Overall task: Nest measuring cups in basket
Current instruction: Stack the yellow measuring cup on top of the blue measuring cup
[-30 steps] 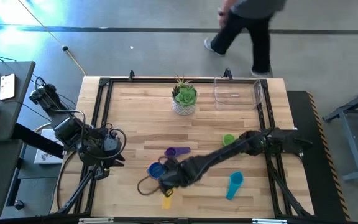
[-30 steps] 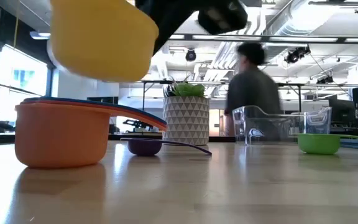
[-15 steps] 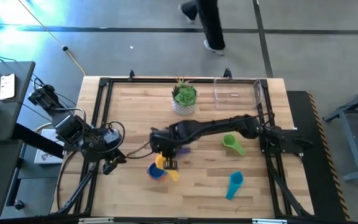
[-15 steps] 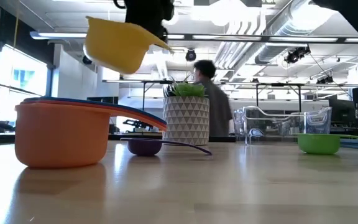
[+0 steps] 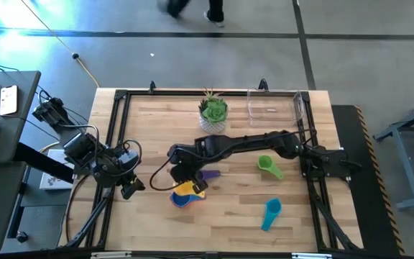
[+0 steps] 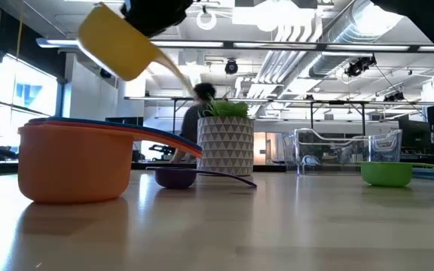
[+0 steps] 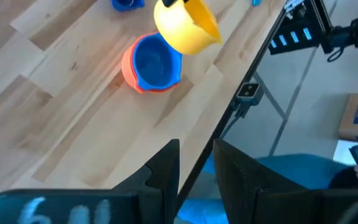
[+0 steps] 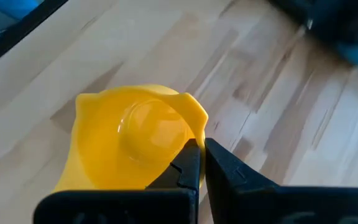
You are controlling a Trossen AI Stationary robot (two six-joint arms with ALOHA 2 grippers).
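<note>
The right gripper (image 8: 199, 163) pinches the rim of the yellow plastic measuring cup (image 8: 129, 140), holding it tilted in the air just above the blue cup nested in the orange cup (image 7: 151, 62), left of centre. The clear rectangular plastic basket (image 5: 275, 106) stands at the far right edge, well apart. The left gripper (image 7: 194, 171), its jaws slightly parted, waits at the table's left edge.

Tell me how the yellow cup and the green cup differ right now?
The yellow cup hangs tilted in the air, pinched by the right hand; the green cup sits on the table, untouched. Yellow is over the orange-and-blue stack; green lies alone, nearer the basket. Both are handled scoops.
</note>
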